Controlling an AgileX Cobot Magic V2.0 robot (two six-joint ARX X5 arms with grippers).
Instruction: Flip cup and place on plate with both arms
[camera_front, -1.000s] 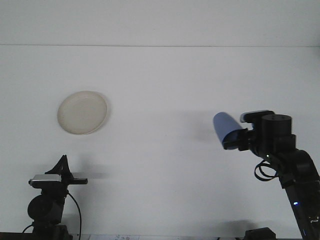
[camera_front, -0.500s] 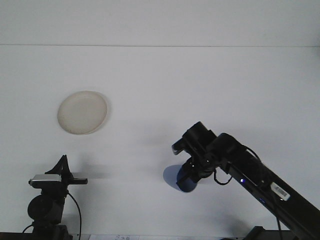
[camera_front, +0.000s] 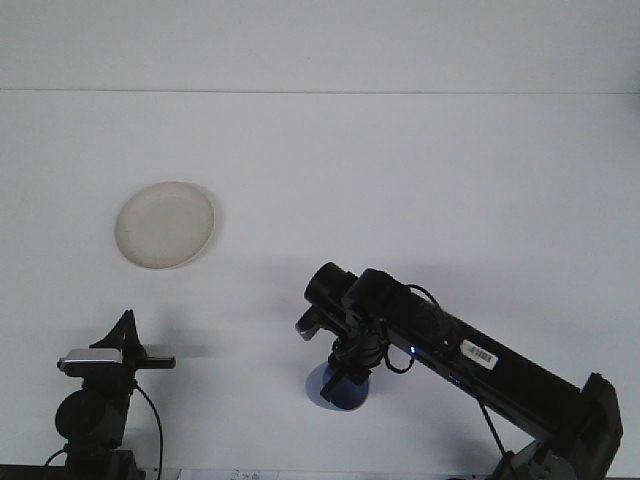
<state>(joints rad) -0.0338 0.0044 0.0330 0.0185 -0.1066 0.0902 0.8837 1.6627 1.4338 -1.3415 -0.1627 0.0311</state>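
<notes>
Swung far across from the right edge and come down low over the middle of the tabletop (camera_front: 420, 170) — such is the right arm's change in the last second. Carried aloft and tilted on its side a second ago, the blue cup (camera_front: 338, 388) now sits directly beneath the right gripper (camera_front: 348, 372), low over the tabletop, whether resting on it or just above it hard to say, with only its lower rim and a sliver of wall showing under the dark wrist. Probably still tilted, though hard to confirm with so much of it hidden. The jaws are still clenched on the cup.

For the task: unclear whether the flip is finished, cup brought to a handover spot within reach of the other arm. Plate (camera_front: 165, 224) unmoved and bare, well apart from the right jaws, up and away to their left. Left gripper (camera_front: 160, 361) parked as before near the bottom corner, pointing straight ahead, not yet engaged — too thin in profile to judge its jaws.

Remaining, by the look of it: whatever may be left of the flip and set-down, release, a pick-up by the left arm, and the carry to the plate.
</notes>
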